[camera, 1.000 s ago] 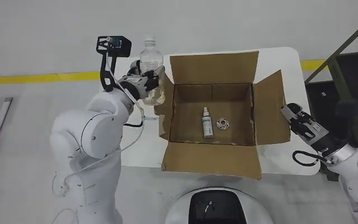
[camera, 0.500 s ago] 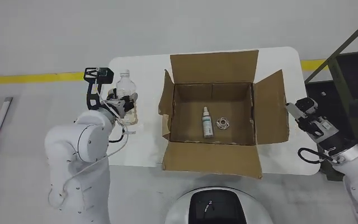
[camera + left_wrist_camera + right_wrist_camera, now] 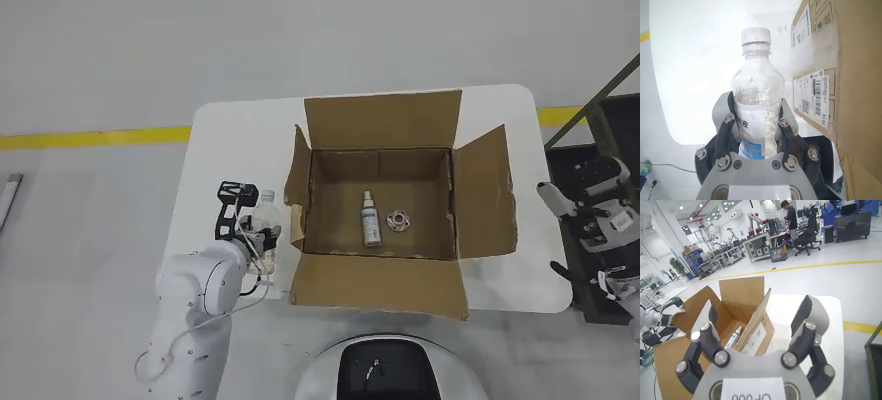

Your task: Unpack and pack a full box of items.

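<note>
Bottle [image 3: 757, 75] sits clamped in left tool [image 3: 757, 108] beside open box [image 3: 380, 285].

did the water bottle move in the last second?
Yes. Held in the left gripper, the water bottle has come from the box's far left corner along its left side toward the near corner.

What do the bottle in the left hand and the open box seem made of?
The bottle looks like clear glossy plastic: its ribbed wall is see-through, the cap opaque white. The box looks like matte brown cardboard, probably corrugated: folded flaps, one ragged edge, paper labels stuck outside.
</note>
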